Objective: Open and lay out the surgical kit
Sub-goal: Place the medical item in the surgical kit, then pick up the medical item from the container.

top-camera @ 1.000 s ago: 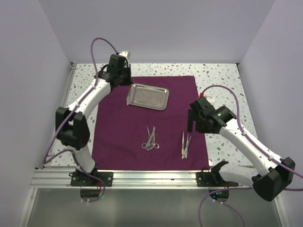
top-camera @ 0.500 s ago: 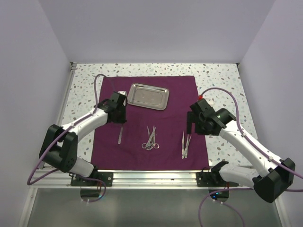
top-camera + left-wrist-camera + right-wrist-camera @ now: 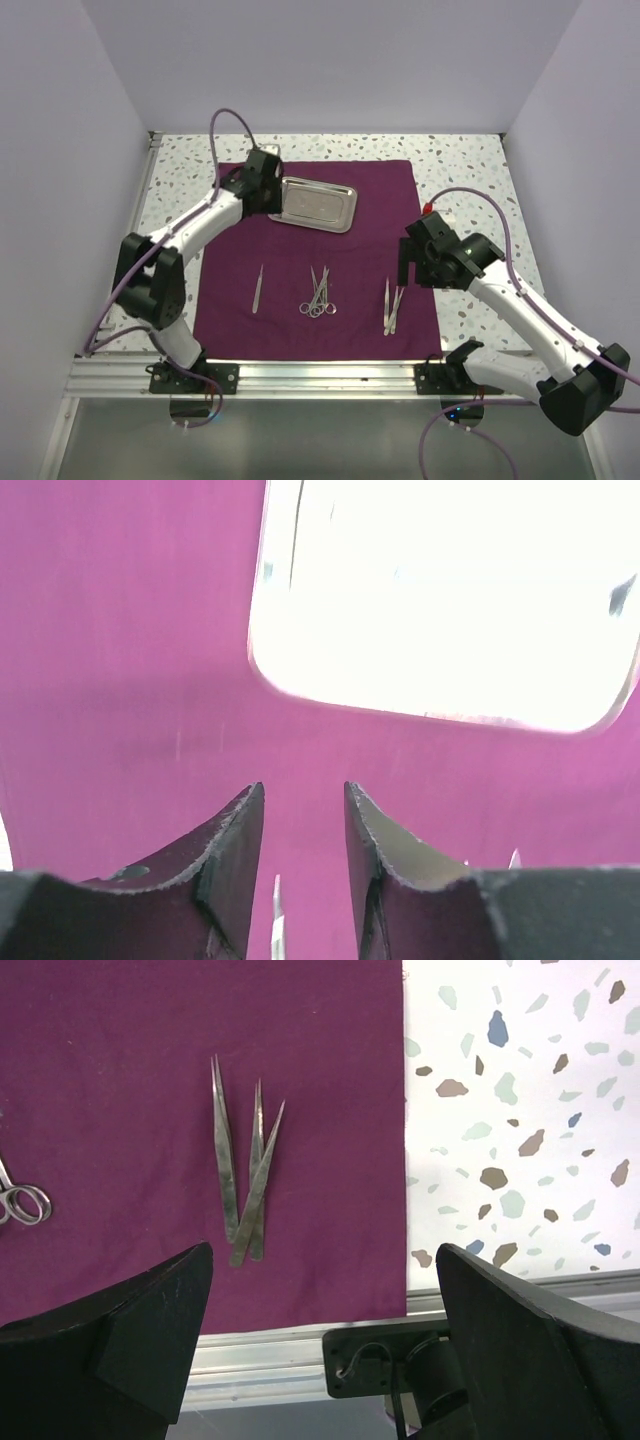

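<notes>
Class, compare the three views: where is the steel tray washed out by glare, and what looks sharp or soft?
Left wrist view: the steel tray is blown out to plain white, and the left gripper's fingers look sharp. Top external view: even light, the steel tray keeps its rim detail. Right wrist view: the tweezers are sharp, the right gripper's fingers blurred.

On my left wrist view the tray (image 3: pixel 445 600) is blown out white and runs off the top edge; I can't read its inside. At the right wrist view's left edge, the scissors (image 3: pixel 22 1203) show only their rings.
</notes>
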